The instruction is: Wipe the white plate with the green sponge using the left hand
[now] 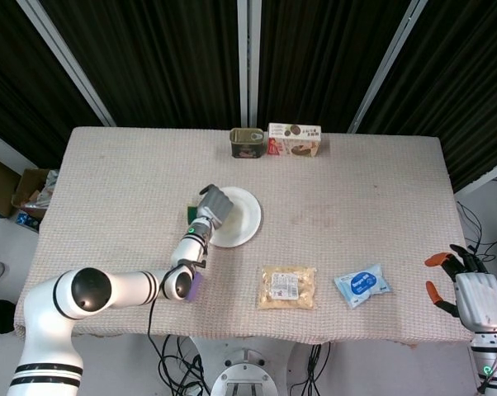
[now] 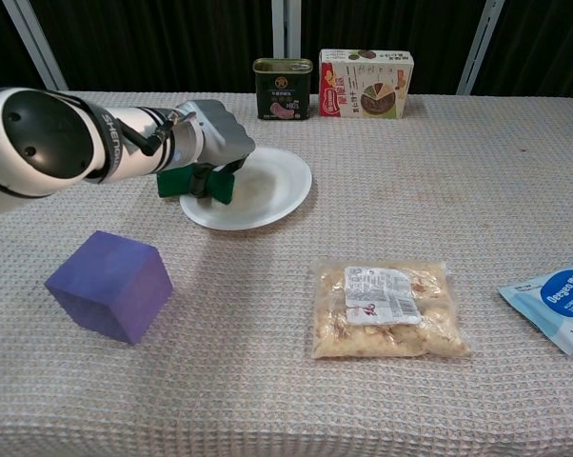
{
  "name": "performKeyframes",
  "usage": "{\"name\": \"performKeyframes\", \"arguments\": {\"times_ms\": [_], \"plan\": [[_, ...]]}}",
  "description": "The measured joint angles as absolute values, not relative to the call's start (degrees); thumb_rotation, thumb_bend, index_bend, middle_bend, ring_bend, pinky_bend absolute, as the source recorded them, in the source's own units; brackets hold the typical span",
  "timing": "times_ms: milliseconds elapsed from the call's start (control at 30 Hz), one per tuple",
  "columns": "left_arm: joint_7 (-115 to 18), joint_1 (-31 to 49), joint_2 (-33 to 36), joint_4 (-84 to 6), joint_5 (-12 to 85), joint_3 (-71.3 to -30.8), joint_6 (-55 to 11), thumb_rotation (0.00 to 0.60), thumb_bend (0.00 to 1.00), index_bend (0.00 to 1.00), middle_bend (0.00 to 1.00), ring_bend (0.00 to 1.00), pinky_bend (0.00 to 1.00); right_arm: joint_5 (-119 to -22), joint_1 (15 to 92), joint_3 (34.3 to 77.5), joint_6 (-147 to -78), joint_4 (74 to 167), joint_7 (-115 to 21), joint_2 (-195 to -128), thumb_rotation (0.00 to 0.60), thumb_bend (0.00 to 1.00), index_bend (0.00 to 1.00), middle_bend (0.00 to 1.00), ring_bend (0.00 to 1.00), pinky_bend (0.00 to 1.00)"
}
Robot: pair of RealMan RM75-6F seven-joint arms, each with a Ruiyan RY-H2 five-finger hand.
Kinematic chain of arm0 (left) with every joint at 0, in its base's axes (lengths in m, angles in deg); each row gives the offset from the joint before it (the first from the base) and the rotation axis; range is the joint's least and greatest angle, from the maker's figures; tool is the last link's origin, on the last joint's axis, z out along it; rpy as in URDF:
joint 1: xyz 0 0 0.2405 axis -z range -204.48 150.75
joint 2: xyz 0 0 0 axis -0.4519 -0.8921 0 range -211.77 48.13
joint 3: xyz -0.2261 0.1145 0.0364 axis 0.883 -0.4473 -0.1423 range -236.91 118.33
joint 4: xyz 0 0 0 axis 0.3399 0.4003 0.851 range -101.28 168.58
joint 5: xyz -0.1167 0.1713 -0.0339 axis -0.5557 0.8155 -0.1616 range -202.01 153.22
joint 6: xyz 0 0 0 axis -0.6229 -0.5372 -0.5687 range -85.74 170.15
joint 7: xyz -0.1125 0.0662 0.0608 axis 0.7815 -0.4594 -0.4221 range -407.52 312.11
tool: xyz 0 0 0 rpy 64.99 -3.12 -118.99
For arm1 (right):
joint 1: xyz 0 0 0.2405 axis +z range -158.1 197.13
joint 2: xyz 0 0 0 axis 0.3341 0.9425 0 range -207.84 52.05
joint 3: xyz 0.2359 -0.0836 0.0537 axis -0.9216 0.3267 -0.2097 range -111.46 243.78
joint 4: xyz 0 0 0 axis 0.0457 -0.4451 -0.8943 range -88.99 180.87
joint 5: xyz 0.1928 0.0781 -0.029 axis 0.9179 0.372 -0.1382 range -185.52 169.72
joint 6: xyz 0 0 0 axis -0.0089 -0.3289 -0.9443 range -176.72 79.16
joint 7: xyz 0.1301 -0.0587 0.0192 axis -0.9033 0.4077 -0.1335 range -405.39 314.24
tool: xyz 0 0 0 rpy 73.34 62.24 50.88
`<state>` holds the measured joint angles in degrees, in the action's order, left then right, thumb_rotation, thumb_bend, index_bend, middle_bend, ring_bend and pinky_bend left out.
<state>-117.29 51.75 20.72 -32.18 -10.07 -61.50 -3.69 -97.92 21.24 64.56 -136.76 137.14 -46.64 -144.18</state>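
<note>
One green sponge sits at the white plate's left rim, gripped from above by the left hand. Nearer lie a purple block and a snack bag. The right hand, fingers spread, holds nothing beyond the table's right edge.

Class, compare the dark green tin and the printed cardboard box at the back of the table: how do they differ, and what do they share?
The dark green tin is narrower and dark, with a pink picture on its label; the printed cardboard box is wider, pale, and shows a round chart-like picture. The tin stands left of the box, and the tin has rounded corners while the box has square ones. Both stand upright, side by side at the table's far edge.
</note>
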Motion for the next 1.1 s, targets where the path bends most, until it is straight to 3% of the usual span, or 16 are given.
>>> {"name": "performKeyframes", "arguments": {"times_ms": [333, 667, 1100], "plan": [[-116.68, 51.99, 18.68, -37.28, -7.52, -60.0, -6.73, 0.6, 0.36, 0.58, 0.64, 0.51, 0.42, -98.1, 20.99, 64.67, -137.13, 136.45, -47.45, -144.45, 0.6, 0.26, 0.41, 0.34, 0.16, 0.24], [-119.76, 52.7, 22.88, -33.1, -9.59, -60.75, -5.52, 0.6, 0.36, 0.58, 0.64, 0.51, 0.42, -97.65, 21.04, 64.54, -136.78, 136.05, -47.85, -144.46, 0.6, 0.26, 0.41, 0.34, 0.16, 0.24], [-120.37, 54.72, 21.52, -34.26, -9.76, -57.2, -6.73, 0.6, 0.36, 0.58, 0.64, 0.51, 0.43, -97.37, 20.71, 64.55, -137.06, 135.74, -48.18, -144.6, 0.6, 0.26, 0.41, 0.34, 0.16, 0.24]]}}
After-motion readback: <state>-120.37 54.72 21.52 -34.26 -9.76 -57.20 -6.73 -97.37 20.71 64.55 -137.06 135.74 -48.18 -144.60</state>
